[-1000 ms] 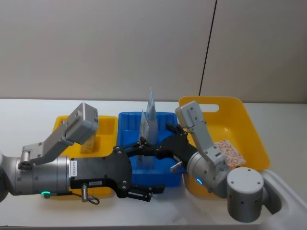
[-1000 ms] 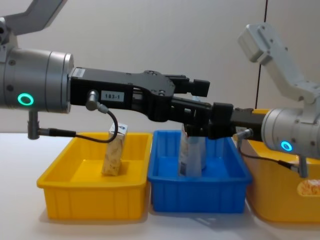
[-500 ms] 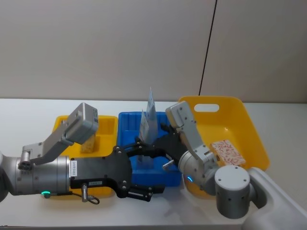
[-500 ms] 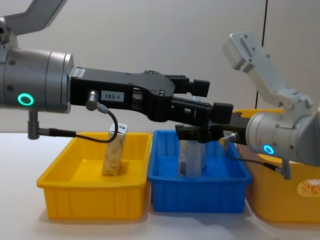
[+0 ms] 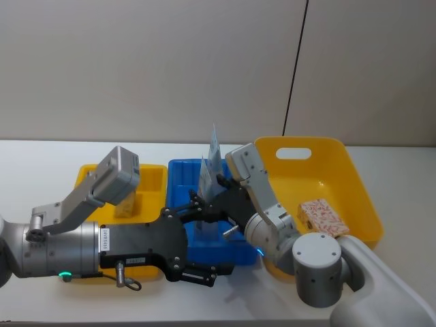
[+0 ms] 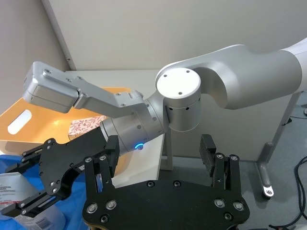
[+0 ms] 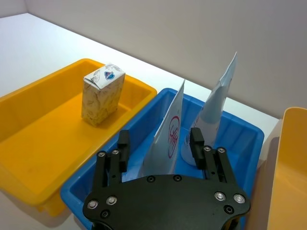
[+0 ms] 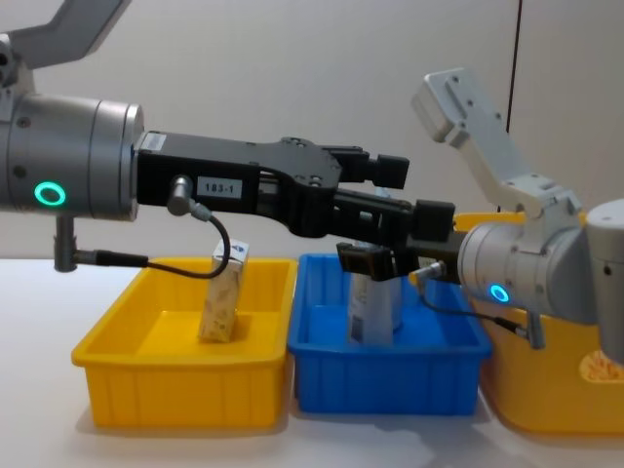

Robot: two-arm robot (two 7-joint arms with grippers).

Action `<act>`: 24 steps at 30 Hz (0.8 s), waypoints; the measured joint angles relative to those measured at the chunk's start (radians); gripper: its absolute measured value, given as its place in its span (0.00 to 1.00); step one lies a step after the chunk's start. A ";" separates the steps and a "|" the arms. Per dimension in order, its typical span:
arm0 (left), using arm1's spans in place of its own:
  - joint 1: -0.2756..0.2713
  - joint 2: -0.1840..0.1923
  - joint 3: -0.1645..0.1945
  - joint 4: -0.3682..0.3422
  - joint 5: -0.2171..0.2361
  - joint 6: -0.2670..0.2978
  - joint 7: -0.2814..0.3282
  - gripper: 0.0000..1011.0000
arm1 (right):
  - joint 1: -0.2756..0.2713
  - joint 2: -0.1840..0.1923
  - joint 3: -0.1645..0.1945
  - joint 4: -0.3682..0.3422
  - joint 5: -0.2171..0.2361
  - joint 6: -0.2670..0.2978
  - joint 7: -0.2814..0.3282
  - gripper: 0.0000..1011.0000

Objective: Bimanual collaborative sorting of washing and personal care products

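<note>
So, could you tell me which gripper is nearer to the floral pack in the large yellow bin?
Right. The right gripper is over the blue bin, straddling a tube, next to the bin holding the pack. The left gripper is also over the blue bin, slightly farther from it.

Head view: high, looking forward and down across the three bins. Chest view: low, side-on, close behind both arms. Both share the blue rectangular plastic bin [image 5: 178, 178] [image 8: 390, 366]. Right wrist view: close above that bin [image 7: 240, 132], facing the small yellow plastic bin [image 7: 43, 143]. Left wrist view: faces right, toward the right arm, catching the large yellow plastic tray [image 6: 43, 103].
</note>
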 joint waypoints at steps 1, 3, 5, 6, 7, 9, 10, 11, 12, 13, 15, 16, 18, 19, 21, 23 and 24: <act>0.000 0.000 0.000 0.000 0.000 0.000 0.000 0.99 | 0.003 -0.005 0.000 0.006 -0.003 -0.001 -0.002 0.74; 0.000 0.000 0.000 0.000 0.000 0.000 0.000 0.99 | 0.004 -0.008 0.000 0.009 -0.006 -0.001 -0.003 0.70; 0.000 0.000 0.000 0.000 0.000 0.000 0.000 0.99 | 0.006 -0.012 0.000 0.012 -0.009 -0.001 -0.005 0.62; 0.000 0.000 0.000 0.000 0.000 0.000 0.000 0.99 | 0.006 -0.012 0.000 0.014 -0.009 -0.001 -0.005 0.61; 0.000 0.000 0.000 0.000 0.000 0.000 0.000 0.99 | 0.007 -0.014 0.001 0.015 -0.012 0.000 -0.006 0.55; 0.000 0.000 0.000 0.000 0.000 0.000 0.000 0.99 | 0.007 -0.016 0.001 0.016 -0.013 0.001 -0.006 0.52; 0.000 0.000 0.000 0.000 0.000 0.000 0.000 0.99 | 0.007 -0.017 0.002 0.016 -0.014 0.002 -0.006 0.48; 0.000 0.000 0.000 0.000 0.000 0.000 0.000 0.99 | 0.007 -0.018 0.003 0.016 -0.015 0.003 -0.006 0.42; 0.000 0.000 0.000 0.000 0.000 0.000 0.000 0.99 | 0.007 -0.018 0.003 0.016 -0.015 0.004 -0.006 0.40; 0.000 0.000 0.000 0.000 0.000 0.000 0.000 0.99 | 0.007 -0.019 0.004 0.015 -0.016 0.007 -0.006 0.37; 0.000 0.000 0.000 0.000 0.000 0.000 0.000 0.99 | 0.005 -0.020 0.004 0.013 -0.016 0.009 -0.006 0.29; 0.000 0.000 0.000 0.000 0.000 0.000 0.000 0.99 | 0.005 -0.020 0.005 0.012 -0.017 0.011 -0.005 0.27; 0.000 0.000 0.000 0.000 0.000 0.000 0.000 0.99 | 0.001 -0.020 0.006 0.006 -0.018 0.014 -0.004 0.20; 0.000 0.000 0.000 0.000 0.000 0.000 0.000 0.99 | -0.001 -0.019 0.007 0.002 -0.019 0.017 -0.002 0.18; 0.000 0.000 0.000 0.000 0.000 0.000 0.000 0.99 | -0.004 -0.019 0.007 -0.004 -0.020 0.020 -0.001 0.12; 0.000 0.000 0.000 0.000 0.000 0.000 0.000 0.99 | -0.008 -0.018 0.008 -0.010 -0.021 0.022 0.000 0.09; 0.000 0.000 0.000 0.000 0.000 0.000 0.000 0.99 | -0.011 -0.017 0.009 -0.016 -0.022 0.025 0.001 0.07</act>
